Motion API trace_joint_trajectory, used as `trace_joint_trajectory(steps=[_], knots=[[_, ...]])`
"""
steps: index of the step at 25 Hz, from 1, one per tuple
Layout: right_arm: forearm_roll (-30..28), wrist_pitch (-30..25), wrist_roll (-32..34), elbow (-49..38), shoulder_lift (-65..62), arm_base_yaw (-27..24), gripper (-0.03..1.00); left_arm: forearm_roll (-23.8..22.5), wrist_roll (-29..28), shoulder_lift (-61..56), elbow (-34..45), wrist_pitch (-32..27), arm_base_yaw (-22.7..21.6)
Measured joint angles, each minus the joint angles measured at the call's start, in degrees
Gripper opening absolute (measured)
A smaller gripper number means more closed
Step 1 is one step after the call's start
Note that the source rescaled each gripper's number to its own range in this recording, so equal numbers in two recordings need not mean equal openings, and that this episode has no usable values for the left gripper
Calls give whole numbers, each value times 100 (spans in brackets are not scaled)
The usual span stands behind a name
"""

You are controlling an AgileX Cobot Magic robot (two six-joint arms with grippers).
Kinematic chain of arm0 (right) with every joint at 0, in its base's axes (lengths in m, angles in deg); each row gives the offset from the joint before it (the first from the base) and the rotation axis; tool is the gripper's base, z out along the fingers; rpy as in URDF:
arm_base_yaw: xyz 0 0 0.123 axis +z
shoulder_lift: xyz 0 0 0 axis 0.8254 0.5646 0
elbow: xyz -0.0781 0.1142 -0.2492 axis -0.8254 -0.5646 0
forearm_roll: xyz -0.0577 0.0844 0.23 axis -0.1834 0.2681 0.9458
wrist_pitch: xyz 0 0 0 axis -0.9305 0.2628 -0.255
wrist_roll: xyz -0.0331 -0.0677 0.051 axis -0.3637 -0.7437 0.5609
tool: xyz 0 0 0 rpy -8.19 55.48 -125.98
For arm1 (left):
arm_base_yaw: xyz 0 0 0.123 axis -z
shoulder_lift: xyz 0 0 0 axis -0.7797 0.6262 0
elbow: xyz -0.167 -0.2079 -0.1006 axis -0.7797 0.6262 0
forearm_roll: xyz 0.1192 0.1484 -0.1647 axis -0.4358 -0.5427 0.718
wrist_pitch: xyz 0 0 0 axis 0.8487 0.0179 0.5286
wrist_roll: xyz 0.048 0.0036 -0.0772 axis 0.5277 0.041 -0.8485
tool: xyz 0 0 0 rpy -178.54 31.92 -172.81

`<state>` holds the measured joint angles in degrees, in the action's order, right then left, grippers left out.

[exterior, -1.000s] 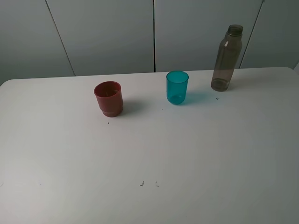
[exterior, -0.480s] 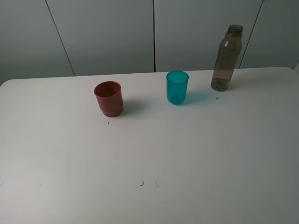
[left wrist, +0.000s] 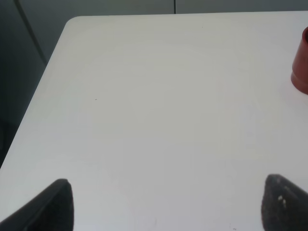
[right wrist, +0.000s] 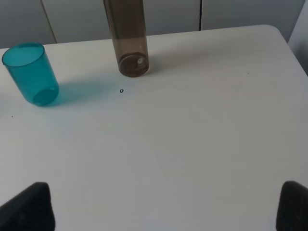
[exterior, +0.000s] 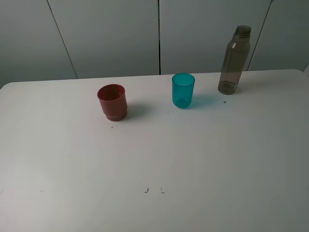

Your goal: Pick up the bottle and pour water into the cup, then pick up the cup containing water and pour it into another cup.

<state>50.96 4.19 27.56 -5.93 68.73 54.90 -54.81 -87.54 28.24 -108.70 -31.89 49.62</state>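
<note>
The smoky grey-brown bottle [exterior: 234,60] stands upright at the back right of the white table [exterior: 154,159]; its lower body [right wrist: 128,41] shows in the right wrist view. The teal translucent cup [exterior: 183,90] stands upright at the back centre, also visible as the teal cup [right wrist: 32,73] from the right wrist. The red cup [exterior: 112,102] stands left of it, and its edge [left wrist: 301,65] shows in the left wrist view. Neither arm appears in the high view. My left gripper [left wrist: 166,204] and right gripper [right wrist: 166,204] are both open and empty, well short of the objects.
Grey wall panels [exterior: 159,36] rise behind the table's back edge. A small dark speck [exterior: 224,102] lies on the table near the bottle. The table's left edge [left wrist: 41,91] drops off to a dark floor.
</note>
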Motion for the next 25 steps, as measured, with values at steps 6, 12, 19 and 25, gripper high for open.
trace_joint_trajectory(steps=[6,12,19,25], knots=[[0,0,0,0,0,0,100,0,0,0,0,0,0],[0,0,0,0,0,0,100,0,0,0,0,0,0],[0,0,0,0,0,0,100,0,0,0,0,0,0],[0,0,0,0,0,0,100,0,0,0,0,0,0]])
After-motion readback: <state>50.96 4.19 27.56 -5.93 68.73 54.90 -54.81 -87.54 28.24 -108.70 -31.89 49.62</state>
